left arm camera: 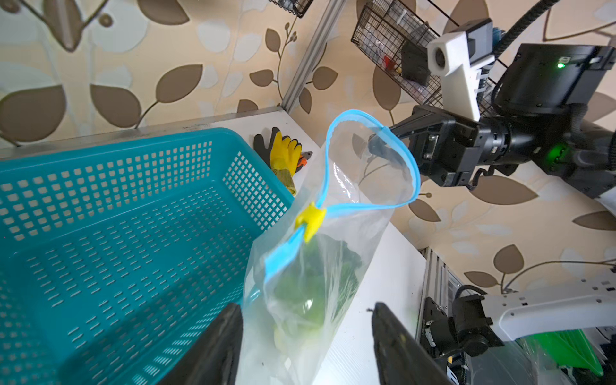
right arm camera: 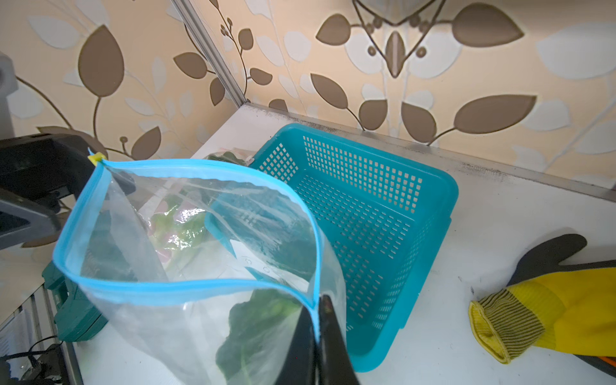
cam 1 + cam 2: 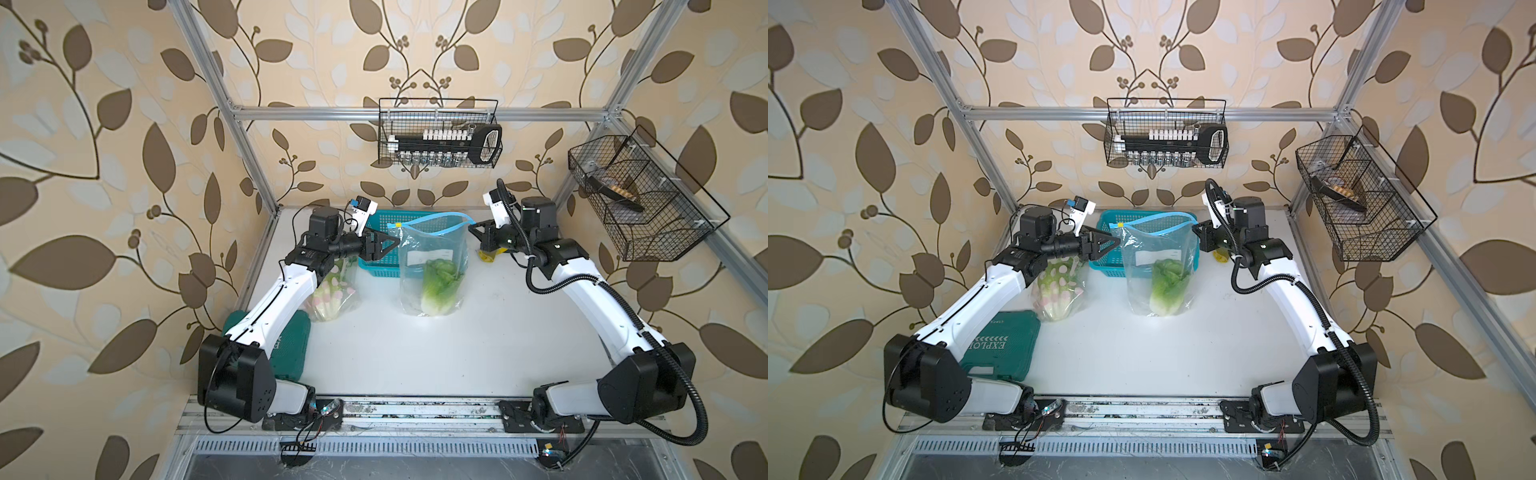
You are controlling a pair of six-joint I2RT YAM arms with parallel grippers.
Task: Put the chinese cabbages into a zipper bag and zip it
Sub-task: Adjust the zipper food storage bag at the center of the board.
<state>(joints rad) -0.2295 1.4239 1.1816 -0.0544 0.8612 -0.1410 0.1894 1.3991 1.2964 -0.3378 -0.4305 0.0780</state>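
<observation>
Around the middle of the counter stands the zipper bag, cabbage low inside; right tool clamps its rim, left tool gapes beside it.

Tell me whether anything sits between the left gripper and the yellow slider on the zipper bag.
Nothing visible does. The left gripper is open, close to the zipper bag, and the yellow slider sits just ahead of it on the blue zip track. The teal basket stands behind the bag.
</observation>
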